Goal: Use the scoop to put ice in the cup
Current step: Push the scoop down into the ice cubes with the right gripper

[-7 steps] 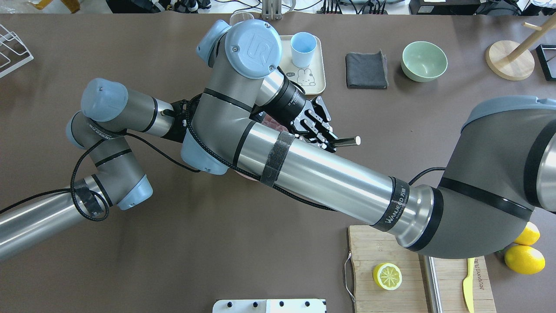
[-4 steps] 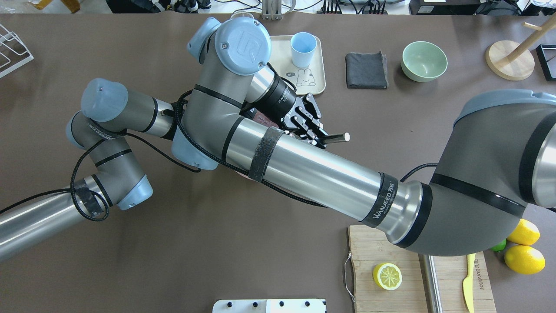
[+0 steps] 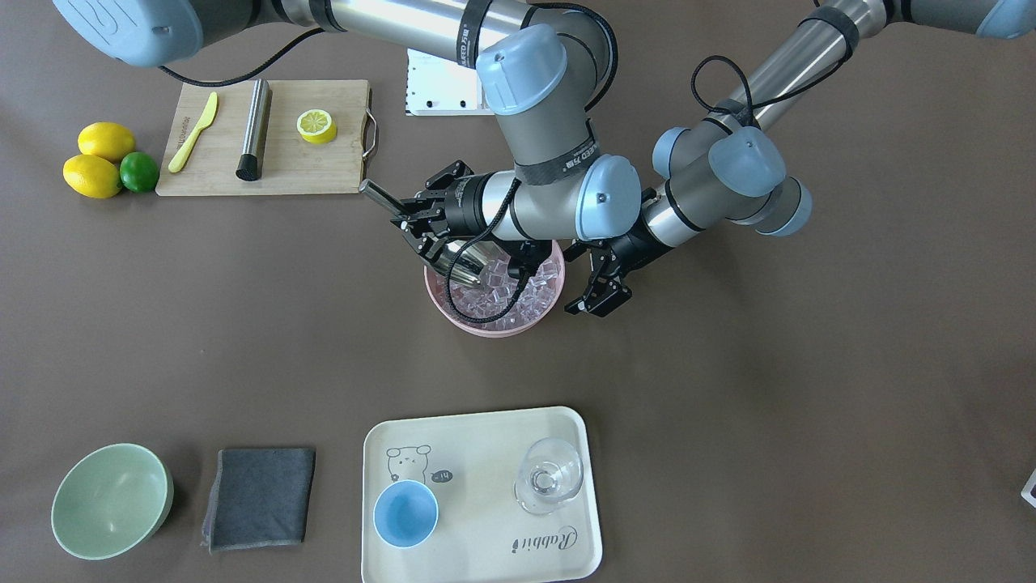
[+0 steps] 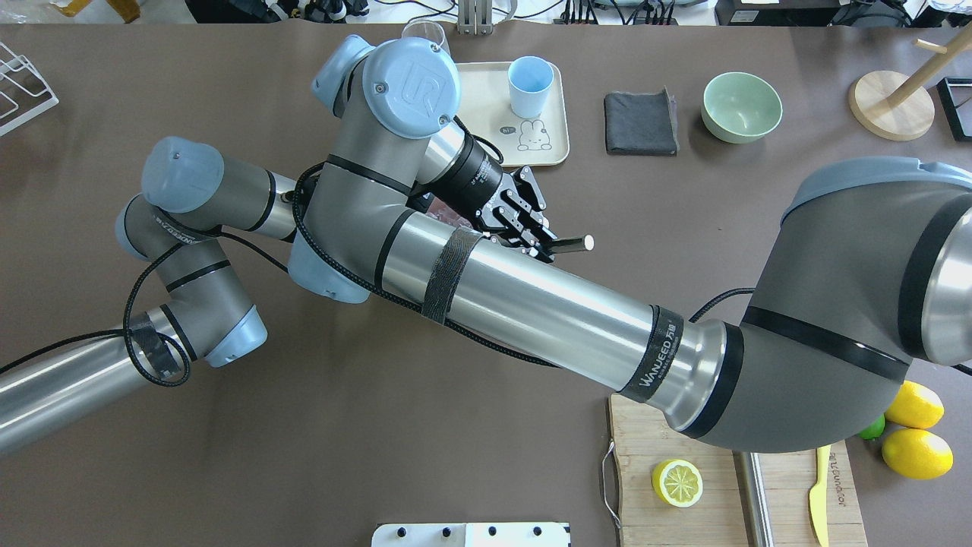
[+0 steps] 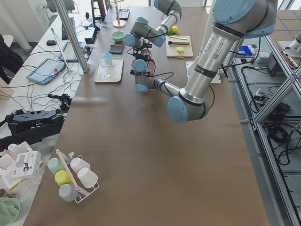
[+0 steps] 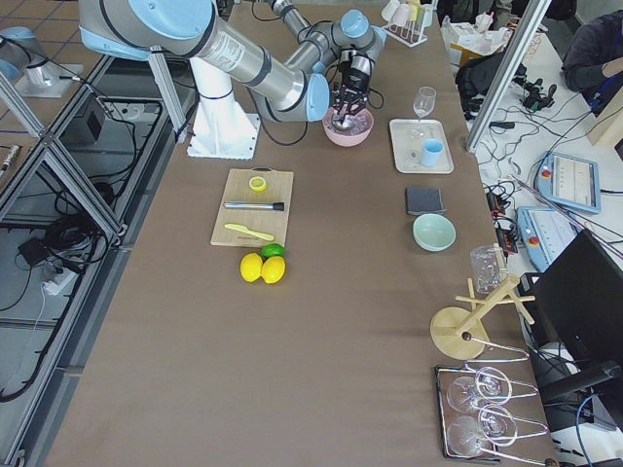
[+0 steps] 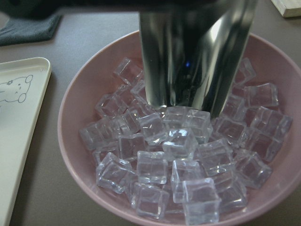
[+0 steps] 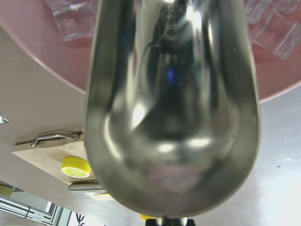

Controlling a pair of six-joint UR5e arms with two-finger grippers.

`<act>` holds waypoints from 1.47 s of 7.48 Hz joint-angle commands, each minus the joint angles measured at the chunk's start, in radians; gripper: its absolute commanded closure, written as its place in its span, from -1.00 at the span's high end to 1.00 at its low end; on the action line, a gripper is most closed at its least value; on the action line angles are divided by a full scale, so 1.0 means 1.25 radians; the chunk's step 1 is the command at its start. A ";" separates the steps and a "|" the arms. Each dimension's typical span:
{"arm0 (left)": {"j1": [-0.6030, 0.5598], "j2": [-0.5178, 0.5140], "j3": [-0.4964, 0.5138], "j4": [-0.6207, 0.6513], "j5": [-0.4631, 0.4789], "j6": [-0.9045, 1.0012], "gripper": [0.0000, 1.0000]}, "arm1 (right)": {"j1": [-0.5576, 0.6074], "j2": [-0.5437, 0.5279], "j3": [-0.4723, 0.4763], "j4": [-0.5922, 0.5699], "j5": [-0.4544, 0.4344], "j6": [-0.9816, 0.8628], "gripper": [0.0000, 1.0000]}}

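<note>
Scoop (image 7: 197,56) dips into ice (image 7: 181,141) in the pink bowl (image 3: 486,328), right gripper (image 3: 414,220) jaws clamped on its handle; left gripper (image 3: 600,298) jaws gape beside it.

Robotics lab, not a real kitchen. Two UR5e arms are bolted at a long brown-covered table (image 4: 380,456), and an aluminium post (image 5: 70,35) stands at its edge. The kitchen items read as props: cutting board (image 3: 267,138) and lemons (image 3: 105,142) on the base side of the right gripper (image 3: 414,225). Across the table from that gripper, a side desk (image 5: 19,82) holds tablets (image 5: 45,70) (probably teach pendants, too small to confirm), loose cables (image 5: 33,92) and a monitor (image 6: 584,292).
</note>
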 commanded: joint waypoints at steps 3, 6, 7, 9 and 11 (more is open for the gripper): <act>-0.001 0.000 0.000 0.000 -0.001 0.000 0.95 | -0.015 -0.003 -0.004 0.022 -0.002 0.022 -1.00; -0.001 0.000 0.000 0.000 -0.001 0.000 0.95 | -0.017 -0.003 0.022 0.049 -0.001 0.039 -1.00; -0.001 0.000 0.000 0.000 -0.001 0.000 0.95 | -0.017 -0.004 0.040 0.049 -0.001 0.040 -1.00; -0.001 0.001 0.000 0.000 0.001 0.000 0.95 | -0.017 -0.018 0.052 0.067 -0.003 0.065 -1.00; -0.001 0.002 0.000 0.001 0.001 0.000 0.95 | -0.018 -0.036 0.055 0.096 -0.003 0.066 -1.00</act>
